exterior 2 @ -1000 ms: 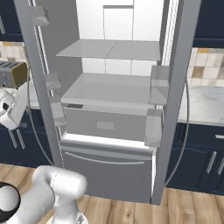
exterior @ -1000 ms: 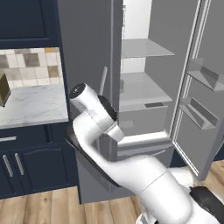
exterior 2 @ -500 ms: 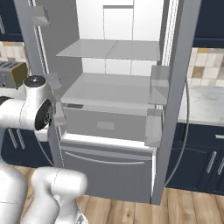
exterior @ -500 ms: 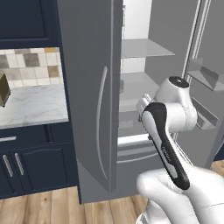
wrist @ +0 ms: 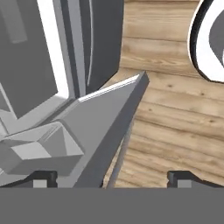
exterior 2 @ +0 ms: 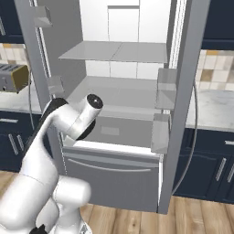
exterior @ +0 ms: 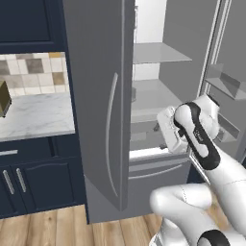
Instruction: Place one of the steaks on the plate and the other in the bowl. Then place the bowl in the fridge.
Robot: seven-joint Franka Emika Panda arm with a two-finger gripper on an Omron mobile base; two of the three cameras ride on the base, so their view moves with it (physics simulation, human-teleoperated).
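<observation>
Your pincer is spread wide with nothing between its tips, which sit far apart at the bottom of the hand view, the left one over the open fridge door, the right one over the wooden floor. The fridge stands open, shelves bare.

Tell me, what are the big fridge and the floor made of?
The fridge looks like brushed grey metal: its doors are smooth, dull grey with a soft sheen, though in this rendered scene it could be painted. Its shelves look like pale plastic or frosted glass. The floor looks like wood: tan planks with grain lines.
</observation>
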